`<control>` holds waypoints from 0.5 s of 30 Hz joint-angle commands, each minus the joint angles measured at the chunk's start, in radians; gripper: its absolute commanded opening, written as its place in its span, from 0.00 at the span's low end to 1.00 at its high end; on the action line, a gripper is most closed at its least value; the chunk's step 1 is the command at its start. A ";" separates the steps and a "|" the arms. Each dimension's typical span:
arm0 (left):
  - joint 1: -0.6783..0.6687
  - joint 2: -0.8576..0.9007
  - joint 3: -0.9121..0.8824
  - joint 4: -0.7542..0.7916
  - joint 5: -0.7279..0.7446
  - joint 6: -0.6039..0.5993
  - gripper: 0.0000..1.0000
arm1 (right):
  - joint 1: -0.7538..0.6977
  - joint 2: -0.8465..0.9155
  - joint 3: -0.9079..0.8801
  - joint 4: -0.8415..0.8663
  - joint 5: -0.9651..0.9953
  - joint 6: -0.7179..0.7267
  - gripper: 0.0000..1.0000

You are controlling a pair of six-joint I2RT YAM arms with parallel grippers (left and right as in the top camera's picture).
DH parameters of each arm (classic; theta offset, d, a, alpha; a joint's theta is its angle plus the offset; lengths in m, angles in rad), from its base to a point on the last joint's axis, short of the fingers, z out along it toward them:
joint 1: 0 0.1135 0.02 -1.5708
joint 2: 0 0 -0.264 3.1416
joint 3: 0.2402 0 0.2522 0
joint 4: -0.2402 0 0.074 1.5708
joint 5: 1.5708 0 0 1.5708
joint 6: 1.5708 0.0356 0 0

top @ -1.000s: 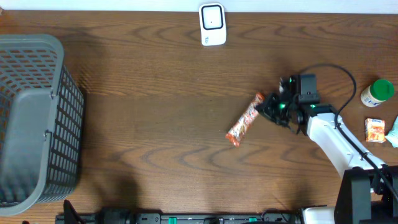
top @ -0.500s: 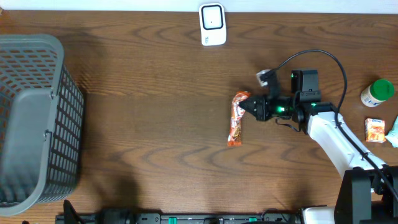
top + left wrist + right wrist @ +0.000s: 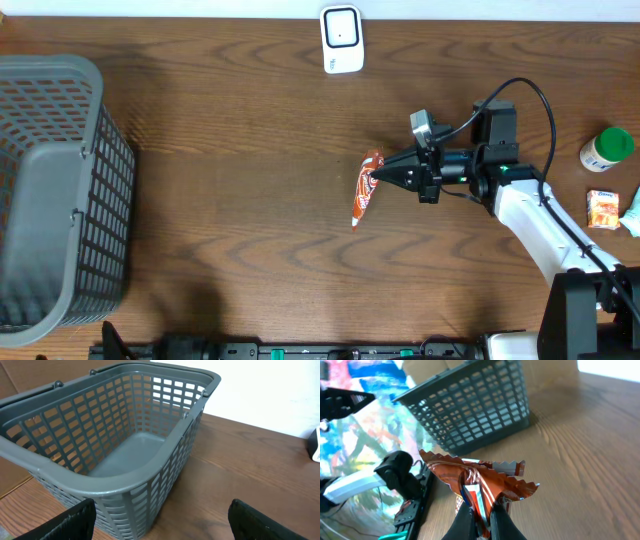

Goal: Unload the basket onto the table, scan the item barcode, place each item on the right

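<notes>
The item is an orange-red snack wrapper near the middle of the table, held by its upper end. My right gripper points left and is shut on that end. In the right wrist view the crinkled wrapper is pinched between the two dark fingers, above the wood. A white barcode scanner stands at the table's far edge, well apart from the wrapper. My left gripper is open and with nothing between its fingers, facing the grey basket.
The large grey mesh basket fills the left end of the table. At the right edge stand a green-lidded bottle and a small orange packet. The right arm's cable loops above its wrist.
My right gripper has carried the wrapper to the left. The wrapper has swung from a diagonal lie to hanging almost straight from the fingertips. The left gripper has not moved.
</notes>
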 commanded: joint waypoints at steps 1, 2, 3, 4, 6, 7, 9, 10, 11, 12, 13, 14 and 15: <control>0.004 0.002 0.002 -0.001 0.001 -0.002 0.85 | 0.011 -0.001 0.001 0.022 -0.029 -0.071 0.01; 0.004 0.002 0.002 -0.001 0.001 -0.002 0.85 | 0.018 -0.001 0.001 0.030 0.021 -0.086 0.01; 0.004 0.002 0.002 -0.001 0.001 -0.002 0.85 | 0.029 -0.001 0.001 0.041 0.087 -0.091 0.01; 0.004 0.002 0.002 -0.001 0.001 -0.002 0.85 | 0.041 -0.001 0.001 0.051 0.166 -0.091 0.01; 0.004 0.002 0.002 -0.001 0.001 -0.002 0.85 | 0.063 -0.001 0.001 0.086 0.249 -0.100 0.01; 0.004 0.002 0.002 -0.001 0.001 -0.002 0.85 | 0.069 0.000 0.001 0.114 0.220 -0.114 0.01; 0.004 0.002 0.002 -0.002 0.001 -0.002 0.85 | 0.069 0.000 0.001 0.205 0.069 -0.161 0.01; 0.004 0.002 0.002 -0.001 0.001 -0.002 0.85 | 0.064 0.000 0.001 0.259 -0.006 -0.176 0.01; 0.004 0.002 0.002 -0.002 0.001 -0.002 0.85 | 0.059 0.000 0.001 0.315 -0.074 -0.188 0.01; 0.004 0.002 0.002 -0.002 0.001 -0.002 0.85 | 0.056 0.000 0.001 0.354 -0.084 -0.180 0.01; 0.004 0.002 0.002 -0.001 0.001 -0.002 0.85 | 0.058 -0.001 0.001 0.391 -0.084 -0.175 0.01; 0.004 0.002 0.002 -0.001 0.001 -0.002 0.85 | 0.063 -0.001 0.001 0.415 -0.084 -0.176 0.01; 0.004 0.002 0.002 -0.001 0.001 -0.002 0.85 | 0.075 0.000 0.001 0.438 -0.085 -0.187 0.01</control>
